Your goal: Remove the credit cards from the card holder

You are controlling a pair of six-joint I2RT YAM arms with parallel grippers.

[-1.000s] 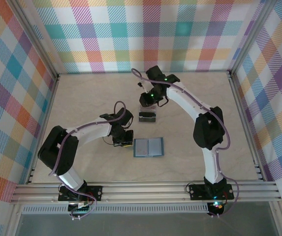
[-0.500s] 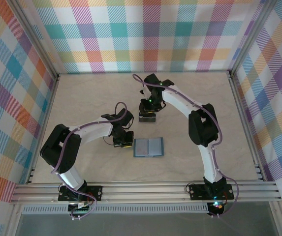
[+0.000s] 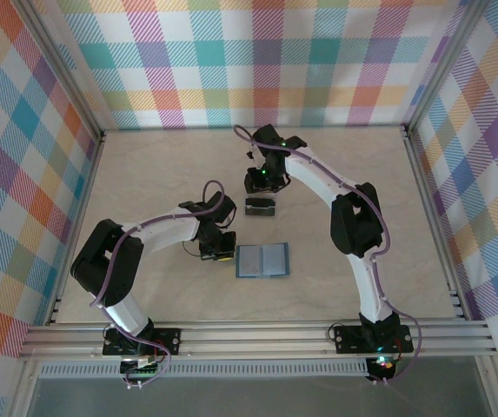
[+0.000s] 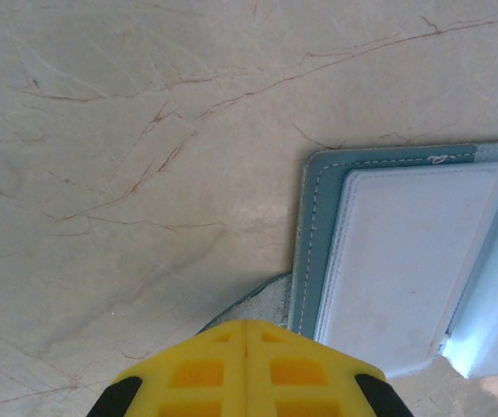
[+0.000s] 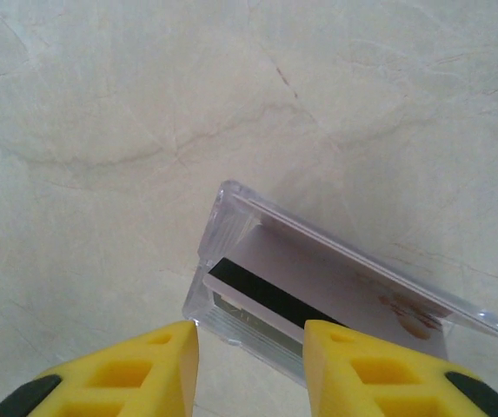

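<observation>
Open card holder (image 3: 262,260) exposes slots; left gripper (image 4: 247,326), jaws shut, sits just beside its edge; right gripper (image 5: 250,334), jaws parted, empty, hovers over 1 credit card (image 5: 275,300) in clear tray (image 5: 222,217).

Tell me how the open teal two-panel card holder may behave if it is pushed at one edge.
Lying flat and open, the teal two-panel card holder would probably slide on the marble-patterned table, not tip. Its stitched panels look soft, so it may bend at the fold.
</observation>
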